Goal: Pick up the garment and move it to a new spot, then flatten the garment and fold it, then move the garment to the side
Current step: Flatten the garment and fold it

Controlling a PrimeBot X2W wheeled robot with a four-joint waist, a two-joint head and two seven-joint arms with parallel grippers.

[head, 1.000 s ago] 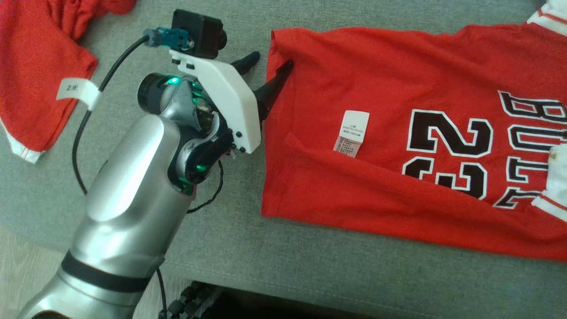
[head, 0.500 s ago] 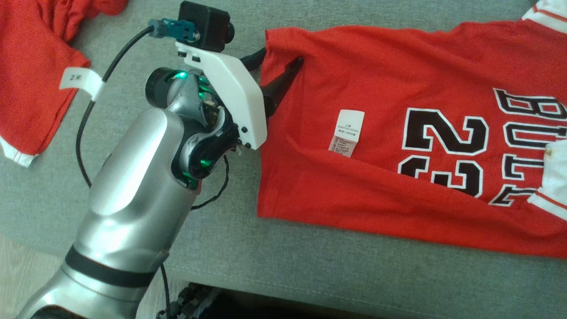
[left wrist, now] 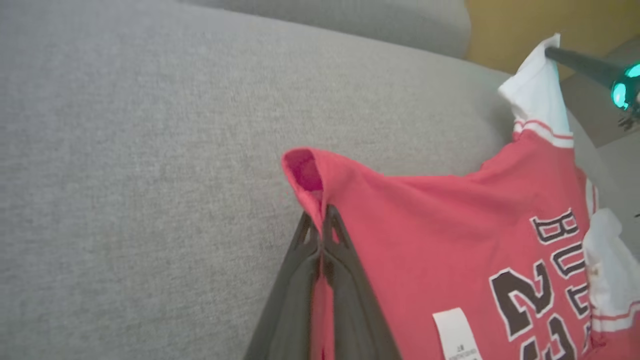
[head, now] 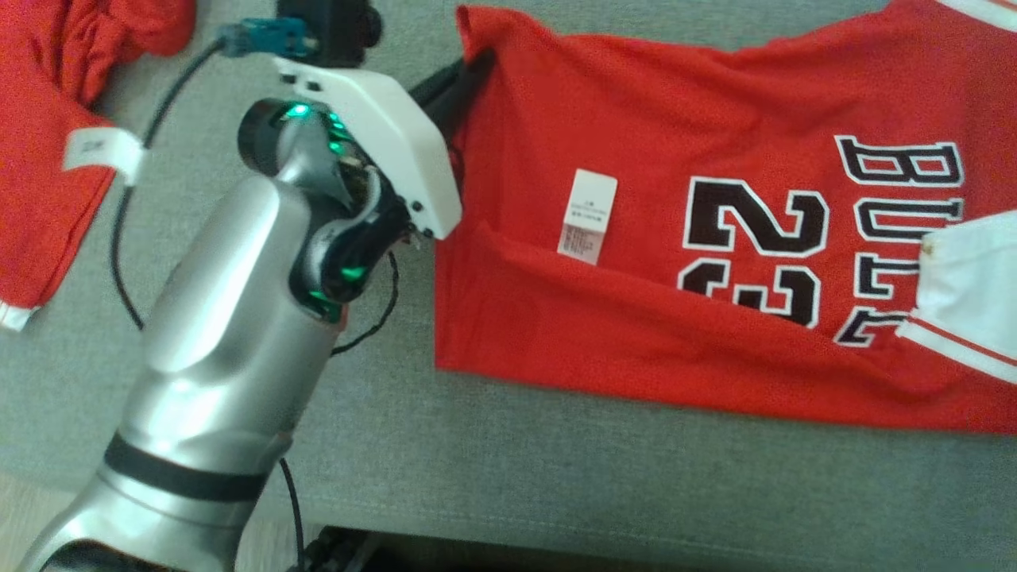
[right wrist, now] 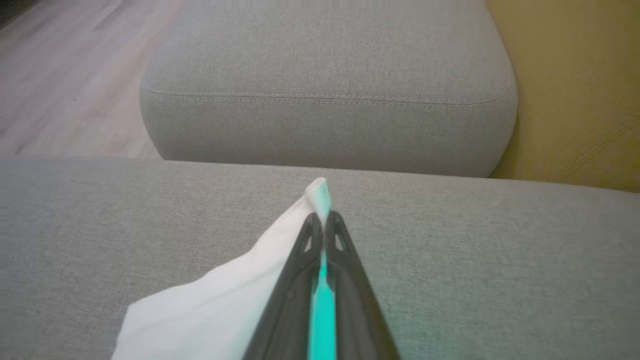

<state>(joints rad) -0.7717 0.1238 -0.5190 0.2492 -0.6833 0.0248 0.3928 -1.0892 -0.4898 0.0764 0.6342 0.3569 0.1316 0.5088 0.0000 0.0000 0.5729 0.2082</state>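
Note:
The garment (head: pixel 715 183) is a red jersey with black "23" lettering, spread on the grey sofa seat (head: pixel 556 477). My left gripper (head: pixel 475 63) is shut on its far left corner, and the left wrist view shows the dark fingers (left wrist: pixel 345 280) pinching the red hem (left wrist: pixel 320 200), which stands up a little. My right gripper (right wrist: pixel 324 216) is shut on the jersey's white sleeve (right wrist: pixel 220 310). In the left wrist view that gripper (left wrist: pixel 575 59) holds the white sleeve (left wrist: pixel 540 90) raised at the far right. The other sleeve (head: pixel 973 278) folds over the lettering in the head view.
A second red garment (head: pixel 40 143) with white trim lies on the seat at the left. A black cable (head: pixel 119 238) runs beside my left arm. Beyond the seat sit a grey cushion (right wrist: pixel 325 100), wooden floor (right wrist: pixel 65 75) and a yellow surface (right wrist: pixel 575 75).
Both grippers went from open to shut: the left on the jersey's red corner, the right on the far white sleeve, which is now raised. The head view has shifted.

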